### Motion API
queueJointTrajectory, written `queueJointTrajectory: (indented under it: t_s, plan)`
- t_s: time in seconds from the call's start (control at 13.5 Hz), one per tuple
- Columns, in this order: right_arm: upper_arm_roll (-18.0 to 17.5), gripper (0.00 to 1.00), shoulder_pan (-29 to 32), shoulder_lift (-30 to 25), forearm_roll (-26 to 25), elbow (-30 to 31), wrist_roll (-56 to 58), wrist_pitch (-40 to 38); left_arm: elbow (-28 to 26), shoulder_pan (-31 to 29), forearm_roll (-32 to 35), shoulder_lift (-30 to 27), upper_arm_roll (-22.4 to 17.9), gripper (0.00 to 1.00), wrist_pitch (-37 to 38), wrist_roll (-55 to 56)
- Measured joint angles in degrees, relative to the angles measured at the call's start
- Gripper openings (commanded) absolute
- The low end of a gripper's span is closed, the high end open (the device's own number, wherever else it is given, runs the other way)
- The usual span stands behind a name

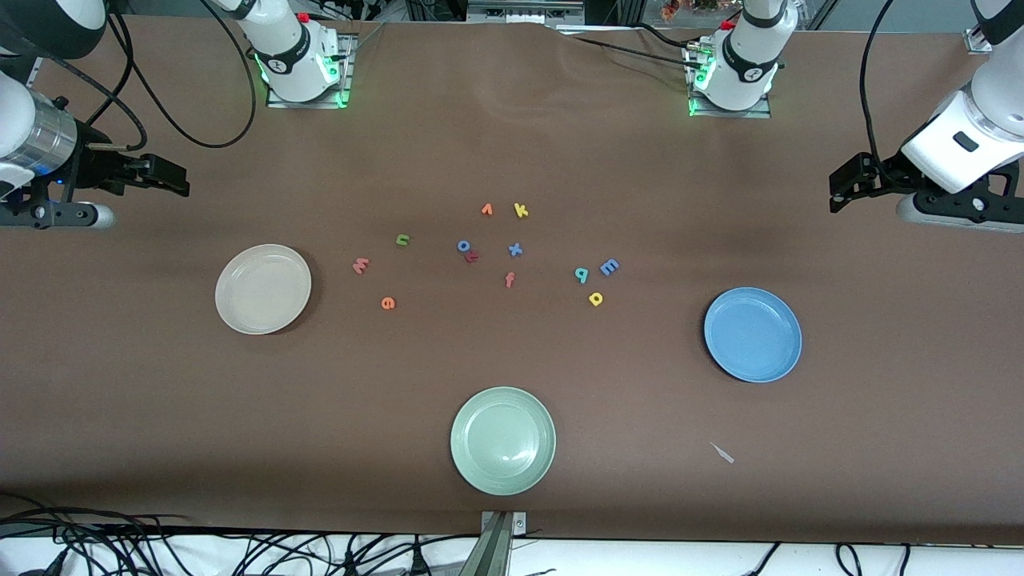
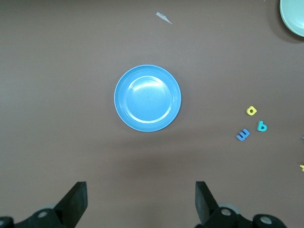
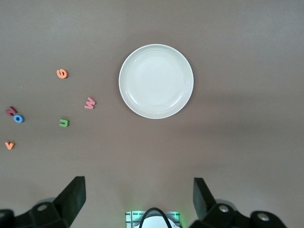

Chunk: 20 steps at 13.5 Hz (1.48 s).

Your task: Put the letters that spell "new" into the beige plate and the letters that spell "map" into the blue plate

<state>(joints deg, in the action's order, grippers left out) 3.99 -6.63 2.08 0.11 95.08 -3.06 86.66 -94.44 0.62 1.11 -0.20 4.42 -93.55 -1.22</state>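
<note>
Both arms wait high at the table's ends, the left tool point(image 2: 138, 202) spread wide and empty over the table near the blue plate point(image 1: 753, 334), the right tool point(image 3: 137, 199) likewise near the beige plate point(image 1: 263, 289). The green n point(image 1: 402, 240), pink w point(image 1: 361, 266) and orange e point(image 1: 388, 303) lie beside the beige plate; the blue m point(image 1: 609, 267), teal p point(image 1: 582, 275) and yellow a point(image 1: 595, 299) lie together toward the blue plate.
</note>
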Motion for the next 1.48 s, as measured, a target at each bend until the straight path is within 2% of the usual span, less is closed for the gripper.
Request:
queueJointTrajectory:
  t_s: [1.48]
  plan:
    - [0.52,1.0,-0.04,0.44,0.03,0.03,1.19,0.01,0.0,-0.11,0.0,0.0,-0.03,1.0,0.33,0.0]
